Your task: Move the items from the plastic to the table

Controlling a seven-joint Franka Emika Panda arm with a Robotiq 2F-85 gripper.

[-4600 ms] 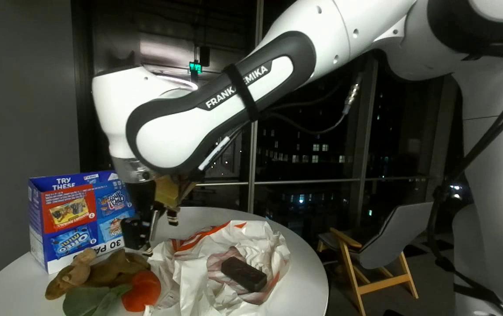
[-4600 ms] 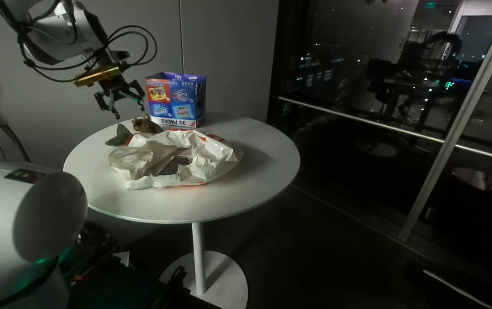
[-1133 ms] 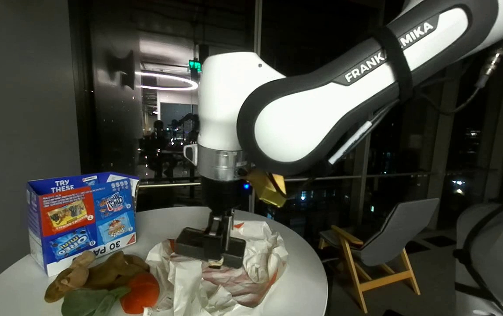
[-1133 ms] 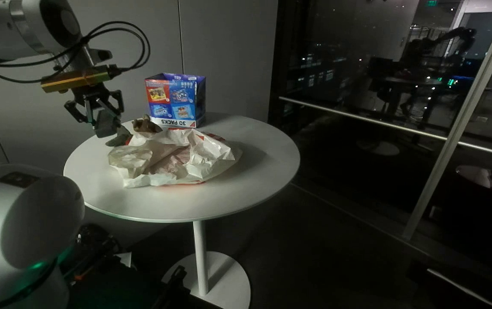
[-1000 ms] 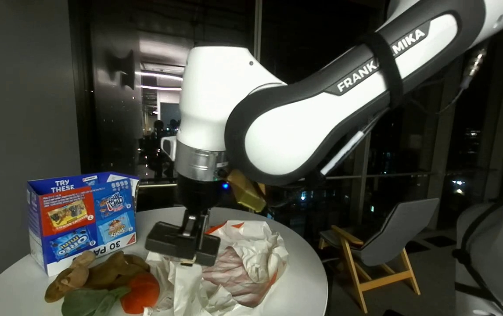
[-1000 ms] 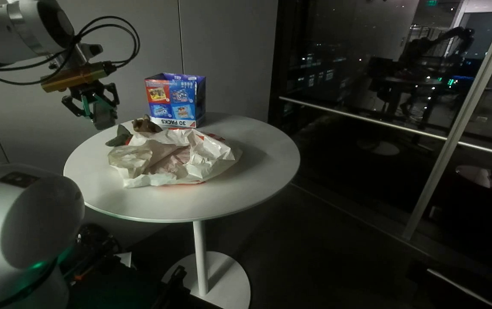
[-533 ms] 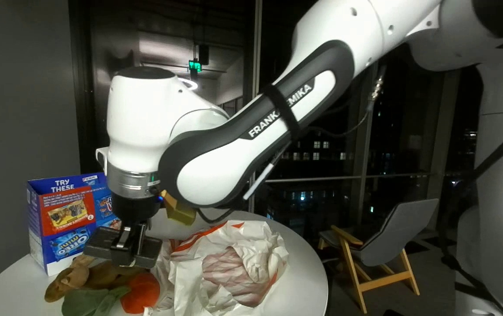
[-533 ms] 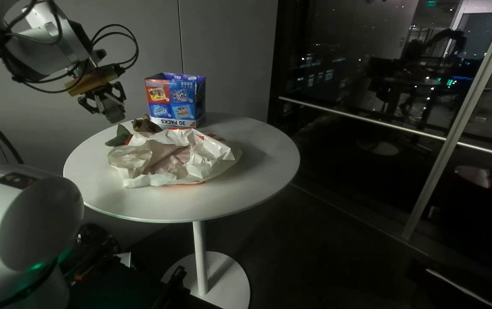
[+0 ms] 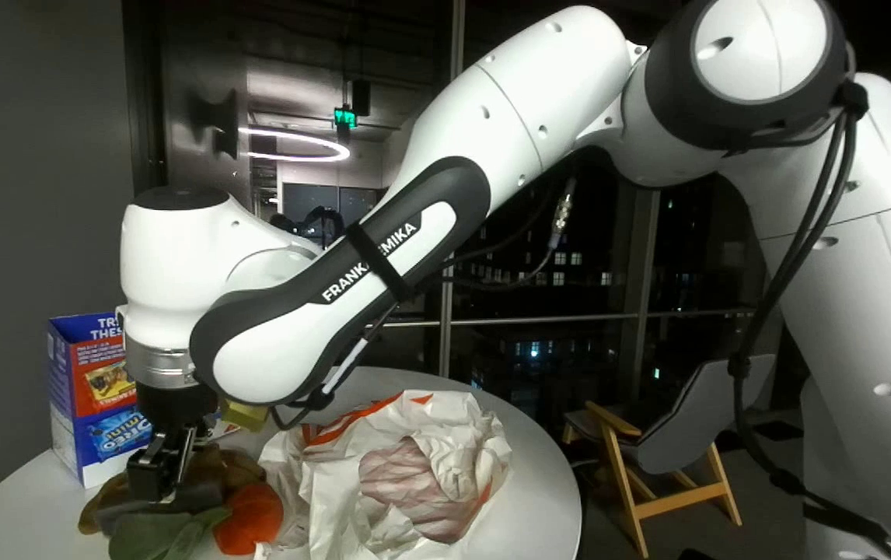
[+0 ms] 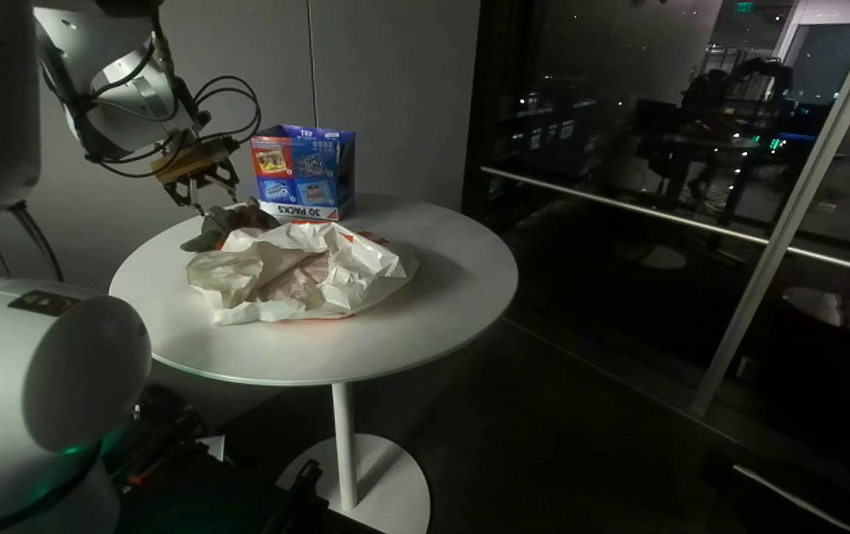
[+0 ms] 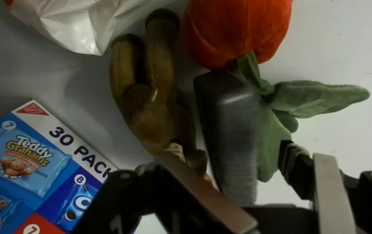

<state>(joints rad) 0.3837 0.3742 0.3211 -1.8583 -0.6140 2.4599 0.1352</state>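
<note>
A dark grey block (image 11: 228,113) lies tilted on or just above the plush toys; it is blurred in the wrist view and shows in an exterior view (image 9: 203,495). My gripper (image 11: 235,152) is open, with its fingers apart on either side of the block; it is low over the toys in both exterior views (image 9: 162,484) (image 10: 217,206). Under it are a brown plush animal (image 11: 153,120) and a red-orange plush (image 11: 238,29) with green leaves (image 11: 316,97). The crumpled white plastic bag (image 9: 337,482) (image 10: 351,274) lies beside them with no item visible on it.
A blue snack box (image 9: 88,420) (image 10: 306,178) stands behind the toys, close to the gripper. The round white table (image 9: 543,498) (image 10: 462,259) carries everything, and its edge curves past the bag. A chair (image 9: 671,435) stands beyond the table.
The block lay on the bag 4.6 seconds ago. My gripper then carried it from above the bag to the toys, came down and has opened, letting go of it.
</note>
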